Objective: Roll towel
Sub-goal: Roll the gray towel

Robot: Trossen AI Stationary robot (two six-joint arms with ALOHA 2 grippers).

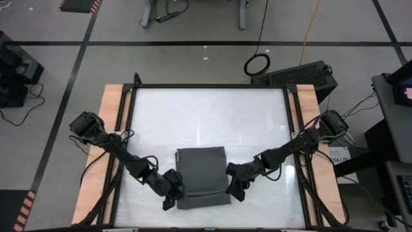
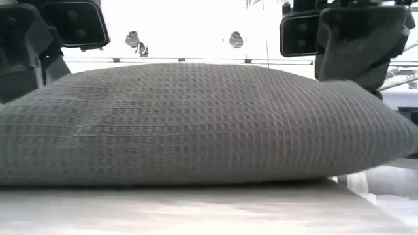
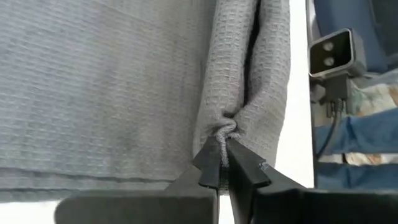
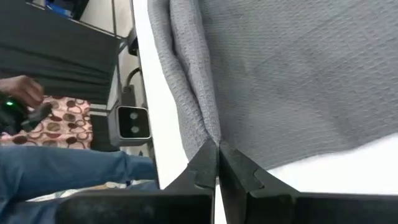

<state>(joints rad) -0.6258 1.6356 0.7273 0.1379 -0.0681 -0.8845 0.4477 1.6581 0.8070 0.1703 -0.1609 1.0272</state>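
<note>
Grey waffle-weave towel (image 1: 202,175) lay folded at table's (image 1: 257,116) near edge. Left gripper (image 3: 219,163) and right gripper (image 4: 217,158) each pinched an end of rolled fold. Advice: advance both evenly, keep roll tight.

Towel (image 1: 202,174) dark grey, waffle weave; table (image 1: 206,116) white, wood-edged.
</note>
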